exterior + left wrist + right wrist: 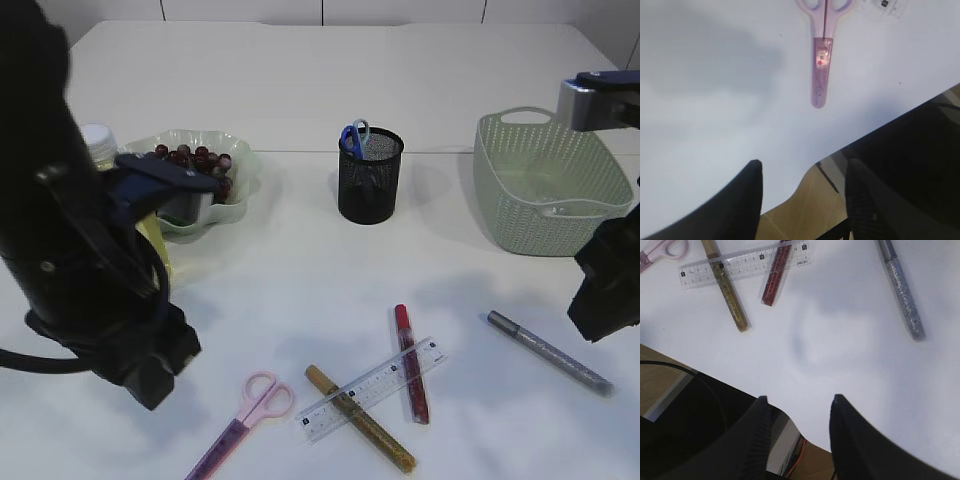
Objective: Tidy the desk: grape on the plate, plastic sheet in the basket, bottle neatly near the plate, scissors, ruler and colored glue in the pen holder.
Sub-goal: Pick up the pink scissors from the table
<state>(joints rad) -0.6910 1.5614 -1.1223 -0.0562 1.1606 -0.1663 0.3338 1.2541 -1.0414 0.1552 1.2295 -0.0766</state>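
Dark red grapes lie on the pale green plate. A white-capped bottle stands beside it, mostly hidden by my left arm. Pink scissors, a clear ruler and gold, red and silver glue pens lie near the front. The ruler rests across the gold and red pens. The black mesh pen holder holds blue scissors. My left gripper is open over the table's front edge, short of the pink scissors. My right gripper is open and empty, nearer than the ruler. I cannot make out the plastic sheet.
A green woven basket stands at the back right. The table's front edge runs under both grippers, with floor and dark frame below. My right arm hangs by the basket's near corner.
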